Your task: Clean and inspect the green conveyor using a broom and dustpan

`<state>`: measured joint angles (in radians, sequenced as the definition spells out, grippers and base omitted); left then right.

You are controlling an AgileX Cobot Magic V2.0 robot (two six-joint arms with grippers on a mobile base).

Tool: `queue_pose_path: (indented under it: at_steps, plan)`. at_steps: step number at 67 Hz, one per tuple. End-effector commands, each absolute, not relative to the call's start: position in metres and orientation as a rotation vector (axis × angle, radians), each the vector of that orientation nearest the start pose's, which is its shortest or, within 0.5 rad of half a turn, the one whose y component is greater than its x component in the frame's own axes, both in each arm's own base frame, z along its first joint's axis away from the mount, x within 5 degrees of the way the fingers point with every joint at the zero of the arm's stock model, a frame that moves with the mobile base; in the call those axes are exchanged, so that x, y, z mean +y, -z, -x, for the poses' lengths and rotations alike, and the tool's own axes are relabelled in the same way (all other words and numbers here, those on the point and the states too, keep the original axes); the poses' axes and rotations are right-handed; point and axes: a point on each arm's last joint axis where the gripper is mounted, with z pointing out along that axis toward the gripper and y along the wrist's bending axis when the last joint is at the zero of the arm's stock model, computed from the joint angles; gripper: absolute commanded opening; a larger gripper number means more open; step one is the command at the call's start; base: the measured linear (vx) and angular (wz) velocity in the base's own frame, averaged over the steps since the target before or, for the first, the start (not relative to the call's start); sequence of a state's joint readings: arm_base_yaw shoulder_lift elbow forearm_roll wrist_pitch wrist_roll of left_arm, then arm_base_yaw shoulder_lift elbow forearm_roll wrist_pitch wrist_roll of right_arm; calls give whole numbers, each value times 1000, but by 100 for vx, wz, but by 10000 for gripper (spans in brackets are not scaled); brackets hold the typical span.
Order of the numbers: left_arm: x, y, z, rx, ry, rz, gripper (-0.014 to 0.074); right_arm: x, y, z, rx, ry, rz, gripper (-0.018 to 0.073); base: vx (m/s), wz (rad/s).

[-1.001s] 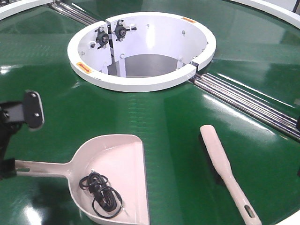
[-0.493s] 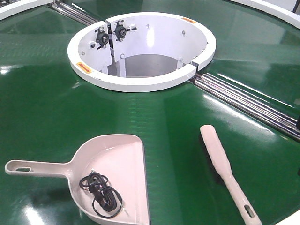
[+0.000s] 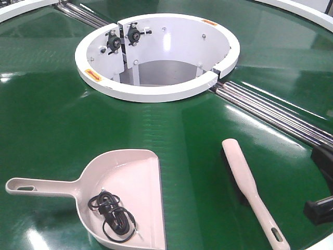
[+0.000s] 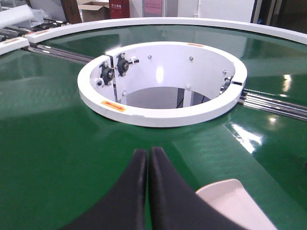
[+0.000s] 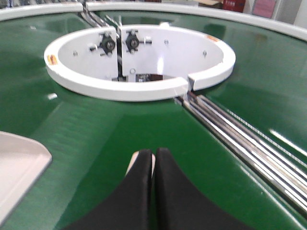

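Note:
The green conveyor (image 3: pixel 52 120) fills every view, with its white ring hub (image 3: pixel 156 94) and silver rollers (image 3: pixel 270 112). The dustpan (image 3: pixel 132 179) lies at the front left, handle pointing left, with a coiled black cable (image 3: pixel 112 216) inside. Right of it lies the broom (image 3: pixel 247 185), handle toward the front. My left gripper (image 4: pixel 147 151) is shut on nothing above the belt, and the dustpan's corner (image 4: pixel 235 201) lies to its right. Shut and empty too, my right gripper (image 5: pixel 153 152) hovers over the broom, whose tip (image 5: pixel 135 157) peeks out beside the left finger.
Black parts of the right arm (image 3: pixel 320 208) show at the front view's right edge, beside the broom handle. The hub is open in the middle, with bearing mounts (image 3: pixel 125 37) on its inner wall. A white outer rim (image 4: pixel 192 21) bounds the belt at the back.
The left arm, at the front view's left edge by the dustpan handle a second ago, has left that view. The right arm has come in at the right edge.

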<state>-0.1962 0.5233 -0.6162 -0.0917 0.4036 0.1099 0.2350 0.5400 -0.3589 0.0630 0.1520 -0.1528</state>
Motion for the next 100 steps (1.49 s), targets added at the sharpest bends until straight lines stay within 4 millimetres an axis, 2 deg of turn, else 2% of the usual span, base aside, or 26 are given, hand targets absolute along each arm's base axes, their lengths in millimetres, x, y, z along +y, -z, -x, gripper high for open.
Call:
queue_pose_path:
  at_steps: [1, 12, 46, 53, 59, 69, 81, 88, 91, 100]
  plan:
    - [-23, -349, -96, 1650, 187, -186, -25, 27, -287, -117, 1651, -99, 270, -10, 0, 0]
    - [-21, -344, -86, 1638, 189, -186, -22, 27, -288, -117, 1643, -101, 266, -10, 0, 0]
    - [-21, -344, -86, 1639, 188, -186, -22, 27, -287, -117, 1645, -101, 266, -10, 0, 0]
    - [-18, -338, -88, 1651, 130, -196, -22, 27, -287, -117, 1646, -101, 266, -10, 0, 0]
    - [-12, -326, -87, 1677, 34, -190, -22, 27, -287, -117, 1646, -101, 266, -10, 0, 0]
    - [-4, -294, -75, 1680, -2, -94, -22, 27, -287, -117, 1646, -101, 266, -10, 0, 0]
    - [-1, -234, -60, 1614, -19, -38, -22, 27, -287, -117, 1646, -101, 266, -10, 0, 0]
    - [0, -202, -55, 1501, -20, -23, -22, 27, -287, -117, 1646, -101, 266, -10, 0, 0]
    - [0, -196, -56, 1494, -17, -17, -22, 27, -287, -117, 1648, -101, 267, -10, 0, 0]
    - [0, -196, -56, 1525, -18, -21, -22, 27, -287, -117, 1651, -101, 267, -10, 0, 0]
